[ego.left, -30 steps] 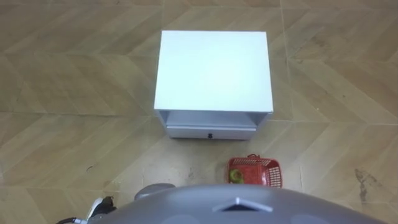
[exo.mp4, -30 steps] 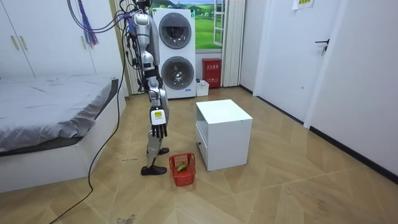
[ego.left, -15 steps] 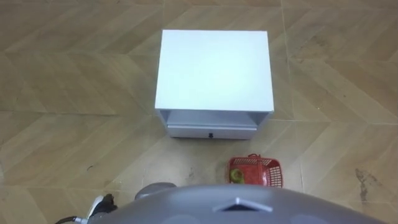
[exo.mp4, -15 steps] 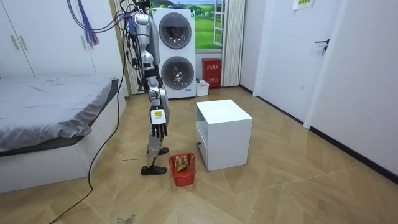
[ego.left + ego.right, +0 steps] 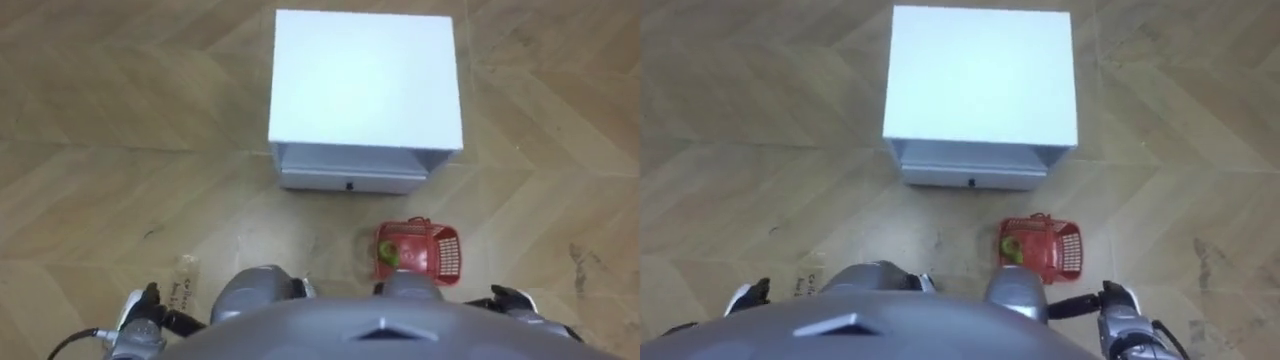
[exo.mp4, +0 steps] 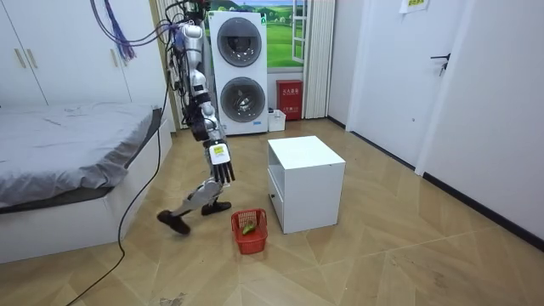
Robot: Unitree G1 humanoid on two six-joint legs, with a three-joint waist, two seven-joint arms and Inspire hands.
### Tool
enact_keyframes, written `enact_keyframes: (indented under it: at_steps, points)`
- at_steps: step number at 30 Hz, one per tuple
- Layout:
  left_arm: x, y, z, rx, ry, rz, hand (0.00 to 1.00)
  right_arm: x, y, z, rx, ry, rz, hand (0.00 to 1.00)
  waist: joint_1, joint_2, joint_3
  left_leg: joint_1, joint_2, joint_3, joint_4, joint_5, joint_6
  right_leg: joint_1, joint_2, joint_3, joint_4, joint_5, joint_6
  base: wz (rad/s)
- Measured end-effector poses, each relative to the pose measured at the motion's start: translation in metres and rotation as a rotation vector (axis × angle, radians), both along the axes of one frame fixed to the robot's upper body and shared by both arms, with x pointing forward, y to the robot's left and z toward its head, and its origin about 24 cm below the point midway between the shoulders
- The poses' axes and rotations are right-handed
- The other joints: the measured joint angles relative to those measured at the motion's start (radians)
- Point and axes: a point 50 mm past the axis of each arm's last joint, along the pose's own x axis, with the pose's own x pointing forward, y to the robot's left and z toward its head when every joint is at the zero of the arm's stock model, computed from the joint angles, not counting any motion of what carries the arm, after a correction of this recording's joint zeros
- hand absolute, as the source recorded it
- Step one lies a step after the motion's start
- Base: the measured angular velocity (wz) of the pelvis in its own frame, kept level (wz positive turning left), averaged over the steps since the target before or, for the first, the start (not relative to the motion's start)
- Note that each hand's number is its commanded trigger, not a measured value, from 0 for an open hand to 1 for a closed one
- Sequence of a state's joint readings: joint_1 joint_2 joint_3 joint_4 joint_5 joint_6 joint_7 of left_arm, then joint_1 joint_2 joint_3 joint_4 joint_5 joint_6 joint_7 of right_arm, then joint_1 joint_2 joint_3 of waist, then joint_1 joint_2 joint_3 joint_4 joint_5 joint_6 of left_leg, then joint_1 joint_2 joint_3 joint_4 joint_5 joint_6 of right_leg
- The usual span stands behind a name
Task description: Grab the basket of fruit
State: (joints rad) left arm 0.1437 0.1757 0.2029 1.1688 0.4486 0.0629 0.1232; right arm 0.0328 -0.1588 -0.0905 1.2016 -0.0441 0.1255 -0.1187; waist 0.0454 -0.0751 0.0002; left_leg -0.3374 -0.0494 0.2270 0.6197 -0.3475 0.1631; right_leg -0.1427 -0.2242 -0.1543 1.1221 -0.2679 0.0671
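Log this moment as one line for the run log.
basket: on floor before cabinet, not held | right hand: open, apart from basket | left hand: at lower left

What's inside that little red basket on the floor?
A greenish fruit lies at the left end of the red basket. The robot's body covers its near edge, so anything there is hidden.
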Motion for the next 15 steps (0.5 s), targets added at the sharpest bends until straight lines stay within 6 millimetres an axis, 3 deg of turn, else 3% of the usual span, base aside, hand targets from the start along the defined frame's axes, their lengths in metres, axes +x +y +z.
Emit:
enact_keyframes:
  at_steps: [1,3,5,6,7,8,10,11,15]
  points:
    - [0.0,0.001,0.0,0.0,0.0,0.016,0.0,0.017,0.001,0.003,0.011,-0.056,-0.019,0.0,0.01,-0.01,-0.0043,-0.081,0.003,0.0,0.077,-0.013,0.007,0.024,0.001,0.007,0.029,0.001,-0.001,0.14]
    - [0.014,0.001,0.0,-0.007,-0.022,0.024,0.0,0.043,0.002,0.009,0.029,-0.14,-0.037,0.0,0.015,-0.021,-0.0013,-0.212,0.003,-0.001,0.203,-0.041,0.016,0.064,-0.001,0.016,0.022,-0.003,0.006,0.21]
    - [0.035,0.004,0.004,0.005,-0.075,0.038,0.0,0.073,0.007,0.017,0.052,-0.232,-0.035,0.0,0.019,-0.034,0.0018,-0.405,0.003,-0.001,0.41,-0.09,0.016,0.092,0.001,0.021,0.028,-0.013,0.018,0.28]
    - [0.046,0.005,0.006,0.015,-0.104,0.03,0.0,0.085,0.009,0.021,0.06,-0.272,-0.025,0.0,0.023,-0.04,0.0072,-0.498,0.003,0.001,0.521,-0.113,0.019,0.086,0.002,0.032,0.056,-0.064,0.031,0.34]
    - [0.05,0.005,0.007,0.019,-0.115,0.032,0.0,0.089,0.009,0.022,0.061,-0.287,-0.026,0.0,0.021,-0.037,0.0115,-0.536,0.003,0.001,0.576,-0.121,0.025,0.082,0.001,0.032,0.1,-0.134,0.035,0.39]
    - [0.056,0.006,0.008,0.028,-0.132,0.036,0.0,0.089,0.011,0.022,0.067,-0.292,-0.025,0.0,0.02,-0.04,0.0193,-0.595,0.003,0.001,0.668,-0.139,0.027,0.061,0.0,0.034,0.204,-0.227,0.025,0.35]
    - [0.06,0.008,0.01,0.046,-0.139,0.01,0.0,0.086,0.015,0.019,0.077,-0.278,-0.013,0.0,0.021,-0.049,0.0249,-0.661,0.004,0.004,0.776,-0.157,0.025,0.017,-0.002,0.046,0.368,-0.284,0.003,0.31]
    - [0.059,0.008,0.01,0.059,-0.129,-0.014,0.0,0.082,0.015,0.018,0.078,-0.271,-0.014,0.0,0.024,-0.047,0.0303,-0.704,0.005,0.004,0.832,-0.163,0.022,-0.018,-0.002,0.049,0.467,-0.293,-0.009,0.27]
    - [0.062,0.006,0.01,0.079,-0.139,-0.023,0.0,0.082,0.012,0.019,0.058,-0.291,-0.045,0.0,0.006,-0.052,0.0379,-0.825,0.0,0.013,0.971,-0.166,0.025,-0.109,-0.009,0.065,0.711,-0.301,-0.013,0.26]
